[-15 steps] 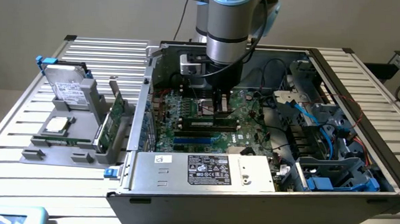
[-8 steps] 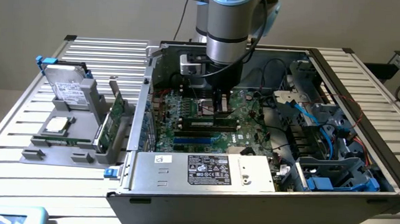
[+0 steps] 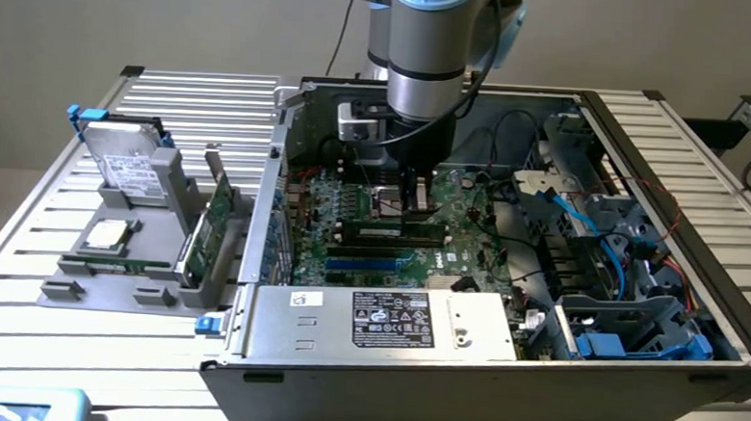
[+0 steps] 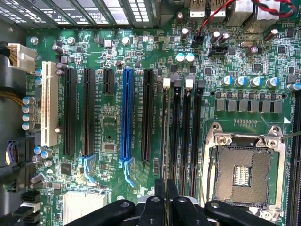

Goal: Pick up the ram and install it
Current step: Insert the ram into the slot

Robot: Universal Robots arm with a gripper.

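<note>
The black 2-fingered claw (image 3: 412,205) hangs from the grey-and-blue robot arm (image 3: 422,49) inside an open grey metal computer case (image 3: 469,389), low over the green motherboard (image 3: 350,204).

The long blue plastic expansion slot (image 4: 126,113) serves as the landmark. The ram (image 4: 165,136), a thin green circuit-board stick, stands on edge parallel to it. 1 black slot (image 4: 147,113) lies between the 2. In the exterior view the ram (image 3: 388,232) lies just beyond the blue slot (image 3: 370,264), directly under the claw.

In the wrist view the claw (image 4: 165,188) has its fingers (image 4: 160,193) drawn almost together, leaving a narrow gap in line with the ram's top edge. Whether they pinch the stick cannot be told.

3 more black memory slots (image 4: 187,136) run past the ram on the side away from the blue slot, then a silver processor socket (image 4: 244,165). A white slot (image 4: 45,108) lies on the blue slot's other side.
</note>
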